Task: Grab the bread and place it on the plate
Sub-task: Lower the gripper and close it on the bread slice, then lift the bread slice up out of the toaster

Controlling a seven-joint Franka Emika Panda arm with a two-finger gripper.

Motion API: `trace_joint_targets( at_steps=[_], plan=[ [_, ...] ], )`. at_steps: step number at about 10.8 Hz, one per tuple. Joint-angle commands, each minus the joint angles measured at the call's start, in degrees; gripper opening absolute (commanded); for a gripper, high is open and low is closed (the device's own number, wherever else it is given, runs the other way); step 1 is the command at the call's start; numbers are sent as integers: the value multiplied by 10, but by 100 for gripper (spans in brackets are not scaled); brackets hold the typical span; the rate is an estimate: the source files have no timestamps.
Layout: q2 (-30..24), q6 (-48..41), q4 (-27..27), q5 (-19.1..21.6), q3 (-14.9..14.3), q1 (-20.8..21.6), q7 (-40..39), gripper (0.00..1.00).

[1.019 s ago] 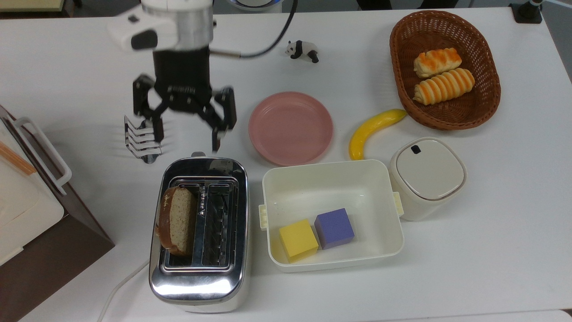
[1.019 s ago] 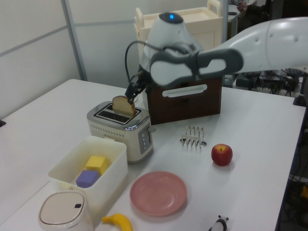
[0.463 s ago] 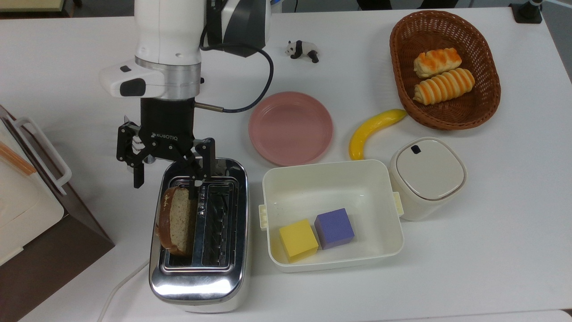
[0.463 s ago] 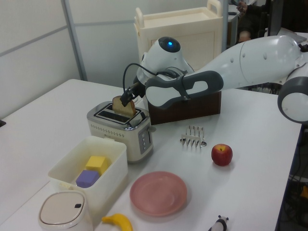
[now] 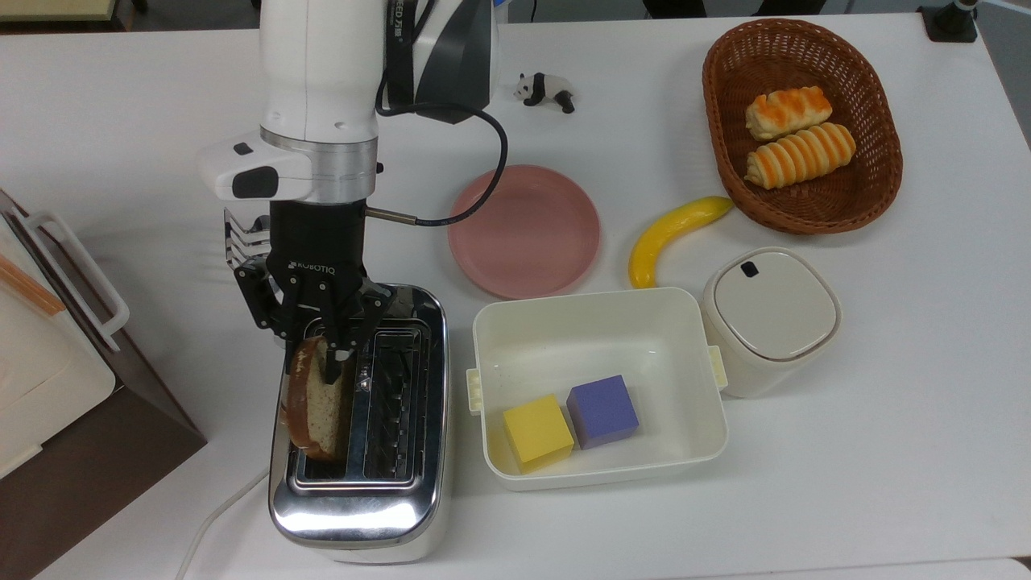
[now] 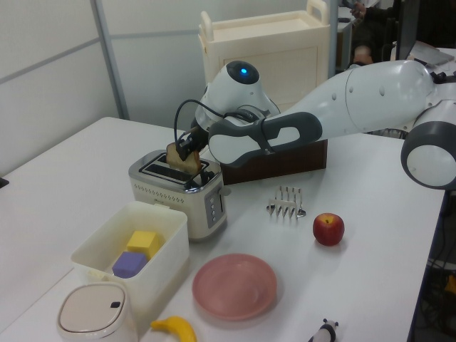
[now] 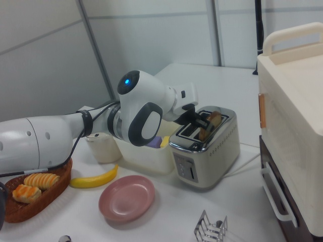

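The bread (image 5: 310,411) is a speckled tan slice with a brown crust. It stands upright in the left slot of the chrome toaster (image 5: 358,499), as the top view shows it. My gripper (image 5: 322,358) comes down from above with its fingers closing on the slice's upper end. In the left view the gripper (image 6: 191,146) sits at the bread (image 6: 179,158) above the toaster. The pink plate (image 5: 523,229) lies bare on the table, to the toaster's upper right in the top view. The right view has the bread (image 7: 212,121) poking out of the toaster beside the plate (image 7: 126,198).
A white tub (image 5: 600,471) with a yellow and a purple cube stands right of the toaster. A banana (image 5: 672,234), a lidded canister (image 5: 769,318), a basket (image 5: 878,193) of rolls and a toy panda (image 5: 546,90) lie beyond. A metal rack (image 5: 242,238), an apple (image 6: 328,229) and a brown cabinet (image 5: 97,435) are nearby.
My gripper moved from beside the rack over the toaster, came down onto the bread and began closing its fingers on the slice. The bread still stands in the slot.
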Motion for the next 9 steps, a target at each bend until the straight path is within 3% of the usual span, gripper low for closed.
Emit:
trace_joint_targets(
  at_steps=[1, 6, 9],
  plan=[
    [-9, 4, 14, 4, -6, 6, 14, 0],
    [-106, -24, 12, 10, -4, 19, 67, 0],
    [-154, -191, 11, 32, 0, 38, 67, 0]
  ],
)
